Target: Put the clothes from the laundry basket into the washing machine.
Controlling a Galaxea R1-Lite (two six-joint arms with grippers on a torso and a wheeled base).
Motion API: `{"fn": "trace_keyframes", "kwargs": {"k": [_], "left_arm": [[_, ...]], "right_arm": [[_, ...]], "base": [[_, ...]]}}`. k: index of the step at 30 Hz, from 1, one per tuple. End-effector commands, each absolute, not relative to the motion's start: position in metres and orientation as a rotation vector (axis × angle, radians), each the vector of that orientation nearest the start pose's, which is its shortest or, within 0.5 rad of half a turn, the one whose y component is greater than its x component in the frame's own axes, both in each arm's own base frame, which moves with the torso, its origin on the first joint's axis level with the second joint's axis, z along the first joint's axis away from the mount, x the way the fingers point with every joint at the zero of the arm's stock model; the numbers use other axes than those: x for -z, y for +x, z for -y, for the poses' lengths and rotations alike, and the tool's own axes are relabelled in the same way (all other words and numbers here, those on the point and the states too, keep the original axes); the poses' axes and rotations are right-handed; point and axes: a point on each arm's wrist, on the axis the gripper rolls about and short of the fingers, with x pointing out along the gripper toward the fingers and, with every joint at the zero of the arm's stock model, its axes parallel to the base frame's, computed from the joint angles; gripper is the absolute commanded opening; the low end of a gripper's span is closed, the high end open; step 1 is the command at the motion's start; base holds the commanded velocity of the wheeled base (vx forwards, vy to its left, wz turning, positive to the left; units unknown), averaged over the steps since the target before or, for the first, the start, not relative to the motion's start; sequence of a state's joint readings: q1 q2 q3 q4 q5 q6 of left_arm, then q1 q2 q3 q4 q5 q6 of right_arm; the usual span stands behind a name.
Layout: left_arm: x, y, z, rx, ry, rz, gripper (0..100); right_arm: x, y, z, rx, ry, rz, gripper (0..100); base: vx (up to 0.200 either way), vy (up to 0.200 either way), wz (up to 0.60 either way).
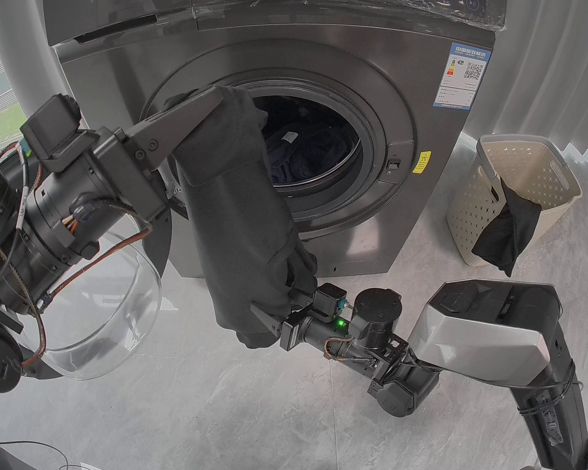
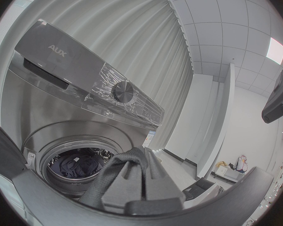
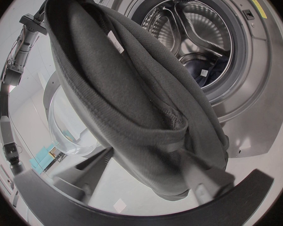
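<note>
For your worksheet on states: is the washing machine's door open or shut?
Open: the glass door hangs swung aside, drum exposed.

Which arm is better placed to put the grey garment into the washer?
Probably left: the left claw is shut on the garment at the drum opening. The right claw stands open, low under the garment's hanging end.

The left arm (image 1: 65,210) is blocky, dark grey and black, with orange-brown braided cables (image 1: 104,256) and round screw heads on its wedge-shaped fingers (image 1: 176,128). The right arm (image 1: 385,347) has black joints, a pale grey faceted shell (image 1: 487,341) and a small green light (image 1: 339,323).
</note>
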State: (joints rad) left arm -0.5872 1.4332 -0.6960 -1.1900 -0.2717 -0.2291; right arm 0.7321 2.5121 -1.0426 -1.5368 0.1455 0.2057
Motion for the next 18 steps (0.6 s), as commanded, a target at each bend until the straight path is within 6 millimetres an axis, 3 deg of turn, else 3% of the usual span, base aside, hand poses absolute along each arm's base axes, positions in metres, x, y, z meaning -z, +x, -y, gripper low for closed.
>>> {"fn": "trace_keyframes", "kwargs": {"k": [1, 4, 5, 13, 16, 18], "left_arm": [[-0.28, 0.19, 0.131, 0.885, -0.284, 0.363, 0], [-0.279, 0.192, 0.131, 0.879, -0.283, 0.361, 0], [-0.279, 0.193, 0.13, 0.871, -0.281, 0.358, 0], [-0.275, 0.203, 0.124, 0.824, -0.272, 0.348, 0], [-0.276, 0.204, 0.122, 0.812, -0.271, 0.351, 0], [-0.276, 0.204, 0.122, 0.812, -0.271, 0.351, 0]], "right_arm": [[-0.013, 0.325, -0.296, -0.88, 0.187, -0.01, 0], [-0.018, 0.322, -0.292, -0.877, 0.162, -0.005, 0], [-0.031, 0.315, -0.286, -0.876, 0.16, 0.003, 0], [-0.079, 0.278, -0.25, -0.868, 0.156, 0.001, 0], [-0.089, 0.27, -0.23, -0.838, 0.14, -0.004, 0], [-0.089, 0.27, -0.23, -0.838, 0.14, -0.004, 0]], "base": [[0.0, 0.0, 0.0], [0.0, 0.0, 0.0], [0.0, 0.0, 0.0], [0.0, 0.0, 0.0], [0.0, 0.0, 0.0], [0.0, 0.0, 0.0]]}}
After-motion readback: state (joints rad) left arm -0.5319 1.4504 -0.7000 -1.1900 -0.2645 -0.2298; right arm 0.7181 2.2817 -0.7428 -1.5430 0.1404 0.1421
